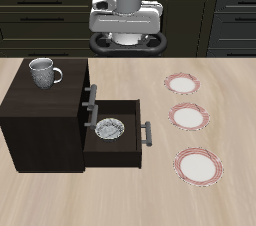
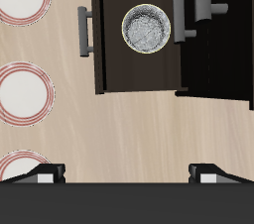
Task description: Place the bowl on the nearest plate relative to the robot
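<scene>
The counter (image 1: pixel 130 195) lies well below the claw (image 1: pixel 127 41), which hangs high with its two fingers spread wide and nothing between them. Below and forward of the claw stands the dark cabinet (image 1: pixel 40 110), its bottom drawer (image 1: pixel 112 150) pulled open. Three plates sit in a row off to one side of the claw; the plate (image 1: pixel 183 84) at the row's back end is the closest to it. The grey mug (image 1: pixel 43 72) rests on the cabinet top. The bowl (image 2: pixel 147 27) sits inside the drawer, well beneath the claw. Descending there, I judge a finger could clip the drawer wall or the handle (image 2: pixel 85 31), or pinch the thin rim and let it slip.
</scene>
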Robot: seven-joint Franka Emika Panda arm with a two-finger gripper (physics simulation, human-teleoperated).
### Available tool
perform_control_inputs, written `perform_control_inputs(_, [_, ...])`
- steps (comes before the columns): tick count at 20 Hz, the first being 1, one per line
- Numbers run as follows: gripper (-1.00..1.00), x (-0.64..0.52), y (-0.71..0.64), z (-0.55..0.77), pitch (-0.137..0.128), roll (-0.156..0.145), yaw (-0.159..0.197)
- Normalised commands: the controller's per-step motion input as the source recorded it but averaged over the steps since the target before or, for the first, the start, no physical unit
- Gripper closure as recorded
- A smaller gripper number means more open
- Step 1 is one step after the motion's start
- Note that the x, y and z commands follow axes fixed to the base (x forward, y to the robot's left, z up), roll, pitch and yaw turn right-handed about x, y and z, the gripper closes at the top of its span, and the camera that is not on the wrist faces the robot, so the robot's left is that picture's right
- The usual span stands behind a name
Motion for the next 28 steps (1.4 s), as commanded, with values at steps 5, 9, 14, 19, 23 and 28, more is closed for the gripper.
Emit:
perform_control_inputs(5, [-1.0,0.25,0.11,-0.02,-0.001,0.036,-0.021])
perform_control_inputs(9, [-1.0,0.28,0.06,0.03,-0.016,0.025,-0.049])
perform_control_inputs(14, [-1.0,0.39,-0.07,0.04,-0.057,-0.038,-0.027])
perform_control_inputs(19, [-1.0,0.29,-0.04,0.02,-0.026,-0.033,-0.003])
perform_control_inputs(23, [-1.0,0.34,-0.06,-0.01,0.01,-0.016,-0.088])
perform_control_inputs(28, [-1.0,0.17,0.02,0.0,-0.016,-0.001,-0.004])
